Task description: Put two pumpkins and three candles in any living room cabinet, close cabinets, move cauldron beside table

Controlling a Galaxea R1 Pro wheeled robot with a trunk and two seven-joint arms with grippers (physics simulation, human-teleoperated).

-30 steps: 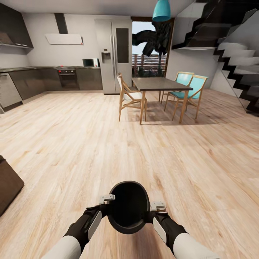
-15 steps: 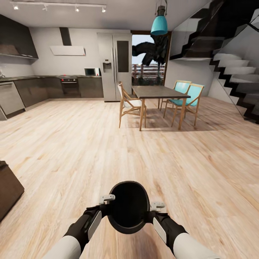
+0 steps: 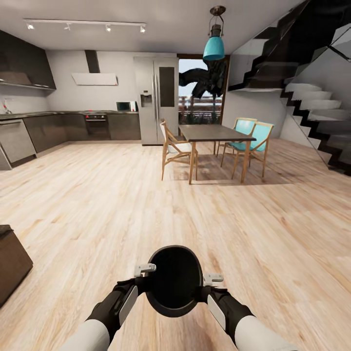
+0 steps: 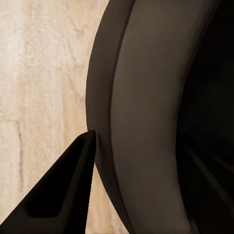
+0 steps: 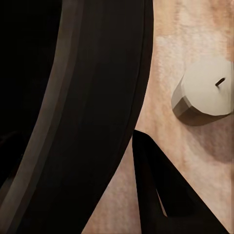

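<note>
- The round black cauldron (image 3: 174, 280) is carried above the pale wooden floor (image 3: 146, 204), between both arms, its open mouth facing up.
- The left gripper (image 3: 144, 275) is clamped on the cauldron's rim at one side; the right gripper (image 3: 207, 285) is clamped on the opposite side.
- A short cream candle (image 5: 204, 92) with a dark wick stands on the floor beside the cauldron.
- A dark-topped dining table (image 3: 214, 132) with wooden chairs stands well ahead.
</note>
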